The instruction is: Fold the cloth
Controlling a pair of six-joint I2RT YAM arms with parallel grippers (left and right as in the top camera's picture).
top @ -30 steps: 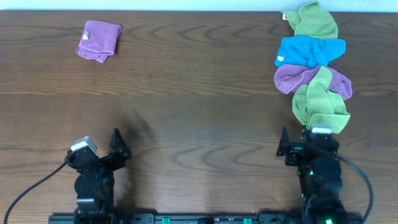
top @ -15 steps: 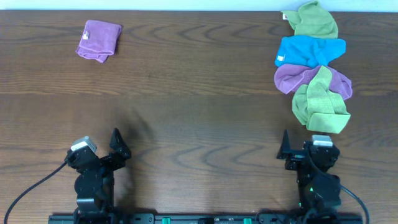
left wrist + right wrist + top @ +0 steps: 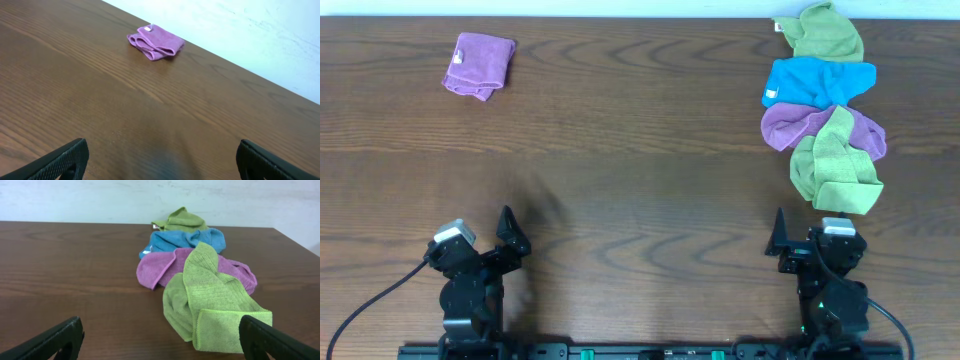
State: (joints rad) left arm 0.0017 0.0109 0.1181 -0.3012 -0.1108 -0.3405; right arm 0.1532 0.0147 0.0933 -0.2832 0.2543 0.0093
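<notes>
The cloth (image 3: 479, 64) is a lilac-purple towel lying folded into a small bundle at the far left of the table, with a small white tag at its far edge. It also shows in the left wrist view (image 3: 156, 42), far ahead of the fingers. My left gripper (image 3: 510, 238) (image 3: 160, 162) is open and empty near the front left edge. My right gripper (image 3: 798, 238) (image 3: 162, 339) is open and empty near the front right edge, just short of a lime-green cloth.
A row of bunched cloths lies at the right: lime-green (image 3: 828, 32), bright blue (image 3: 815, 80), a second purple one (image 3: 798, 125) and lime-green (image 3: 838, 165) (image 3: 215, 302). The brown wooden table (image 3: 640, 170) ends at a pale wall behind.
The right arm drew back toward the front edge, away from the lime-green cloth, then stopped. The left arm and the cloths have not moved.
</notes>
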